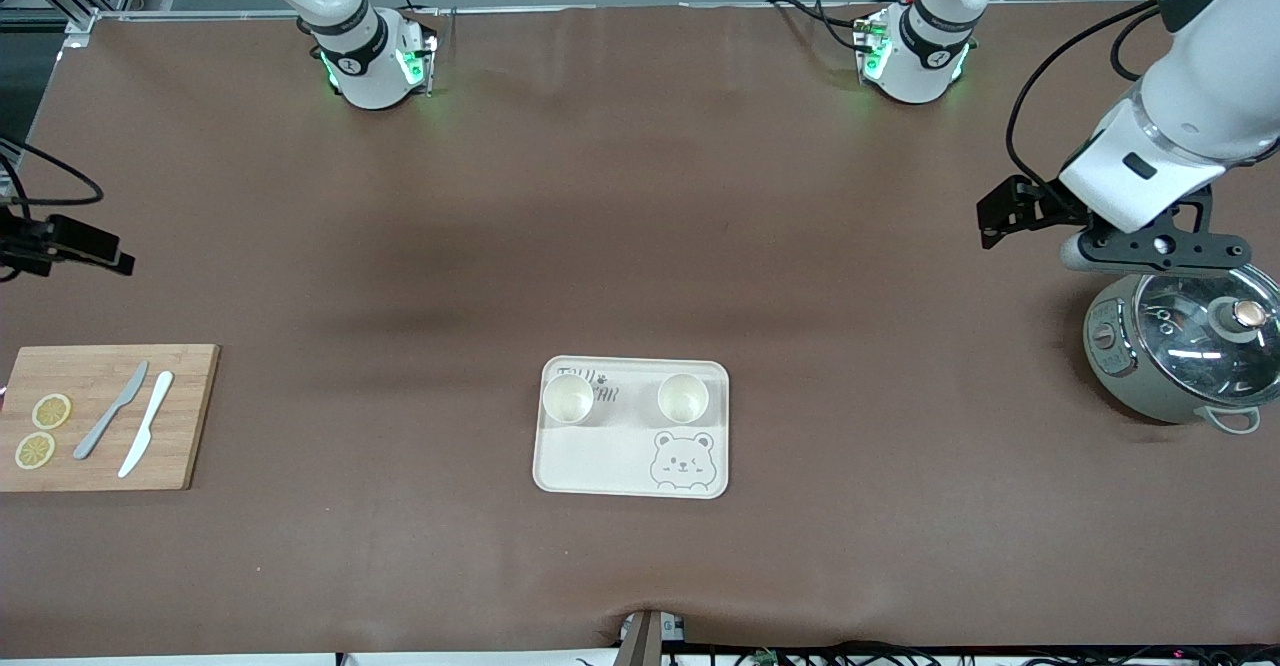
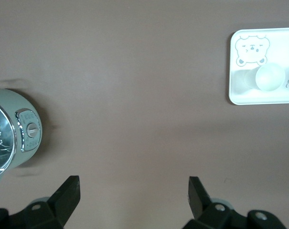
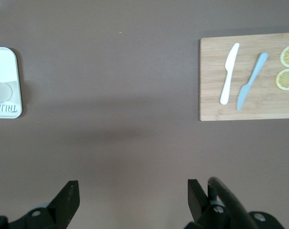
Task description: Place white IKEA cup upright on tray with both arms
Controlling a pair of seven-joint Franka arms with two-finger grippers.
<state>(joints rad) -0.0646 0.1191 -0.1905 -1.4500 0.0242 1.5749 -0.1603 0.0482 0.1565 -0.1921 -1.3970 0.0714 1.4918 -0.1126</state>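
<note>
The cream tray point(image 1: 600, 458) with a grey bear face lies in the middle of the table. Two white cups stand upright on it, one point(image 1: 568, 398) toward the right arm's end and one point(image 1: 683, 397) toward the left arm's end. My left gripper point(image 1: 1150, 246) hangs open and empty over the table beside a pot; its wrist view shows the open gripper point(image 2: 133, 191), the tray point(image 2: 278, 43) and one cup point(image 2: 269, 77). My right gripper point(image 1: 60, 241) is open and empty over the table near the cutting board; in its wrist view the open gripper point(image 3: 133, 191) is over bare table and the tray's corner point(image 3: 3, 62) shows.
A grey-green pot point(image 1: 1180, 346) with a glass lid stands at the left arm's end, also in the left wrist view point(image 2: 10, 129). A wooden cutting board point(image 1: 100, 416) with two knives and two lemon slices lies at the right arm's end, also in the right wrist view point(image 3: 249, 102).
</note>
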